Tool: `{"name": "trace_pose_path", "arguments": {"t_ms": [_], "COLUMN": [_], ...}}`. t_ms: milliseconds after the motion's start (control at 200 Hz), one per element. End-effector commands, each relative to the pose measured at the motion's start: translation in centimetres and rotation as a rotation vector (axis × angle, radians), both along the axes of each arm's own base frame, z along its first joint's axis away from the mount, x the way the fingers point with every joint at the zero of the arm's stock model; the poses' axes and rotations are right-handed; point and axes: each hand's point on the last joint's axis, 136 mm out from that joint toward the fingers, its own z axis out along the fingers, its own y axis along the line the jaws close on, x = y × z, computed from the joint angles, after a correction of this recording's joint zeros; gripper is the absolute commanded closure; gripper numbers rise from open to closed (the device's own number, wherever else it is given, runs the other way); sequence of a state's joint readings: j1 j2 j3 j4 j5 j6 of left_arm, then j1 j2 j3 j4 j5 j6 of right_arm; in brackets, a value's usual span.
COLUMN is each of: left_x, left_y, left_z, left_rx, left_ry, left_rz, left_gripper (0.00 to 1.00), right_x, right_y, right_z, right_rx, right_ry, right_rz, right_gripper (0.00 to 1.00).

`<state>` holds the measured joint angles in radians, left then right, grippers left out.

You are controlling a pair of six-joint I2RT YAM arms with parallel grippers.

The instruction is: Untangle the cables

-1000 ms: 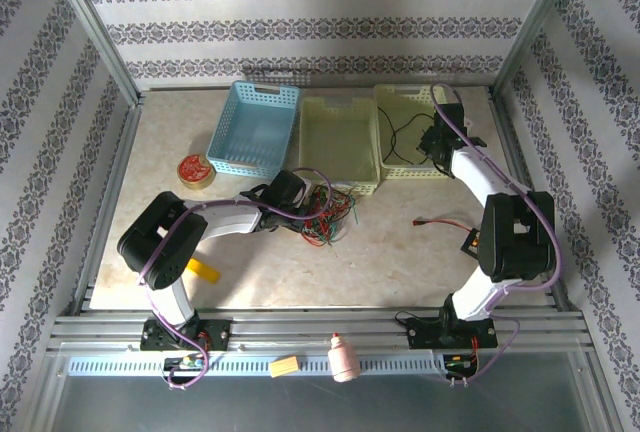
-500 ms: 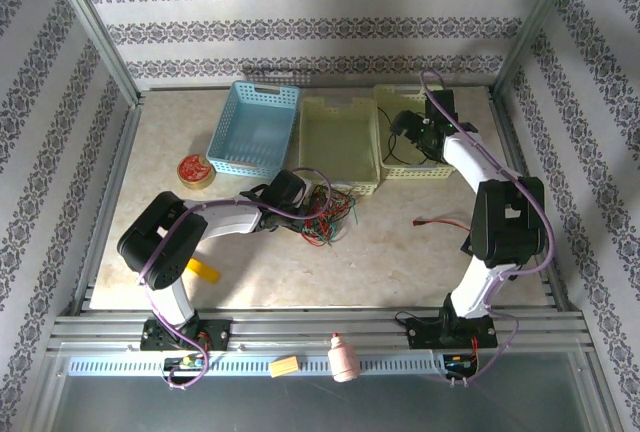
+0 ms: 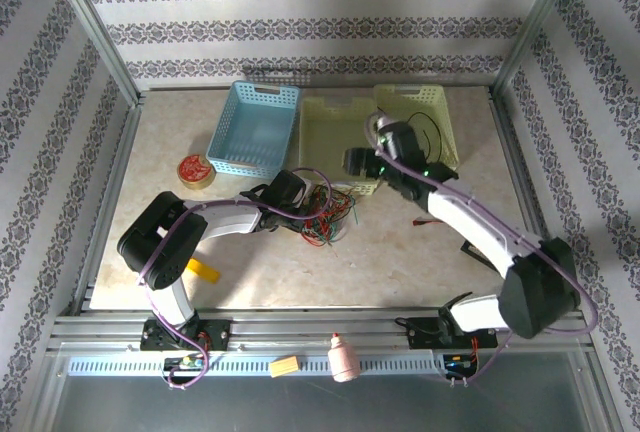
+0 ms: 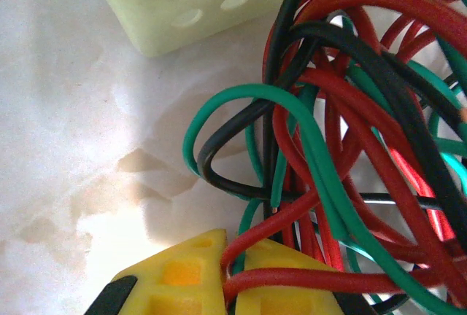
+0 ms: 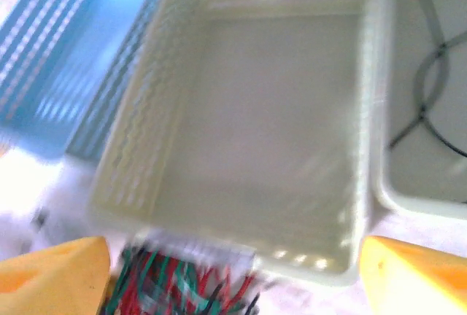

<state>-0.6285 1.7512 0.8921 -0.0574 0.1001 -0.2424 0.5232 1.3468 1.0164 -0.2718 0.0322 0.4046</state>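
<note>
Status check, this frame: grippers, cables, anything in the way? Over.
Left gripper shut on red strands of the cables. Right gripper open above pale basket. Tangle dense, beside basket corner.

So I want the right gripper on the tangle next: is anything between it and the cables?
Only the near wall of the cream basket, which the open right gripper hangs above; the cables lie just past it.

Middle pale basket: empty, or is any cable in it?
Empty. The right wrist view shows the middle basket with a bare floor; the one black cable lies in the neighbouring right basket.
</note>
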Motion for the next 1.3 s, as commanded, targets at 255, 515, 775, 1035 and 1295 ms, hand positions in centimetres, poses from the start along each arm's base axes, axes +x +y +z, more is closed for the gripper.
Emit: {"name": "trace_pose_path", "arguments": {"t_ms": [255,515,775,1035,1295], "left_x": [-1.6,-2.1,-2.3,-2.3,-2.3], "left_y": [0.1,-0.2,0.1,-0.1,-0.1], "left_z": [0.0,1.1,1.8,1.5,1.1], "left_rx": [-0.005,-0.049,-0.056,-0.056,-0.051], "left_ry": [0.029,0.017,0.005,0.017,0.025], "left_rz": [-0.036,-0.059,-0.051,-0.057,-0.058], "left_gripper": [0.99,0.81,0.65,0.64,0.63], "right_x": [-4.1,-3.4,-2.5,-1.9,-1.3], "right_y": [5.2,6.5,7.6,8.2,7.6], "right_z": [-4.9,-6.1,-7.1,-7.9,-7.5], "right_rx": [-0.039,-0.061,-0.064,-0.068,-0.109], "right_ry": [0.123,0.168,0.193,0.204,0.166], "right_rz": [0.240,0.289,0.306,0.314,0.288], "right_gripper": [0.66,0.65,0.66,0.74,0.65]}}
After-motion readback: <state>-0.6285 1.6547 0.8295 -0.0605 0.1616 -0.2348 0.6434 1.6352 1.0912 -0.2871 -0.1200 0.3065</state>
